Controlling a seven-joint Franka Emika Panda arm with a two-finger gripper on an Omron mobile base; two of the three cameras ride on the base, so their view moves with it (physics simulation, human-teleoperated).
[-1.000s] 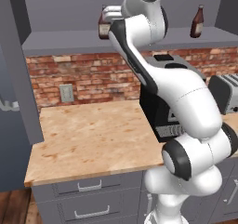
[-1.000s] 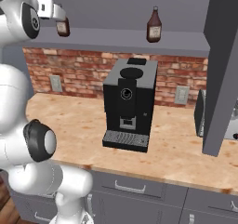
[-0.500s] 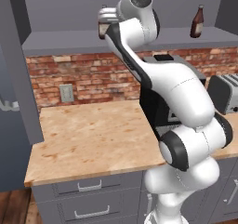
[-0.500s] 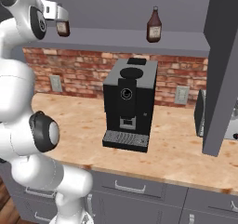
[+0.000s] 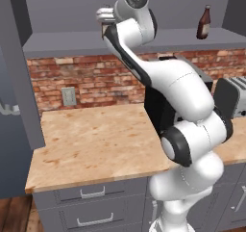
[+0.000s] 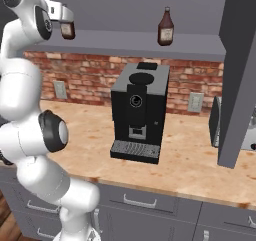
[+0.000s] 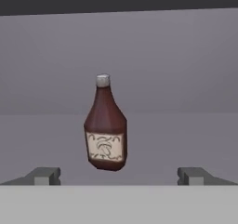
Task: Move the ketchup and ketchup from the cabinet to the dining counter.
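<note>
Two ketchup bottles stood upright on the cabinet shelf [image 6: 200, 44], well apart: left ketchup [image 6: 68, 30] just before my end effector [image 6: 64, 16], right ketchup [image 6: 165, 28] further right along the shelf. In the hand view the left ketchup sat between my fingertips [image 7: 44, 175] and beyond them, not touching. Below the shelf, the coffee machine [image 6: 139, 112] stood on the desk [image 5: 96, 142] against the brick wall [image 5: 91, 79]. Toaster [image 5: 229, 97] sat to its right. Wall outlet [image 5: 68, 96] left of the machine. Drawers [image 5: 91, 204] under the desk.
</note>
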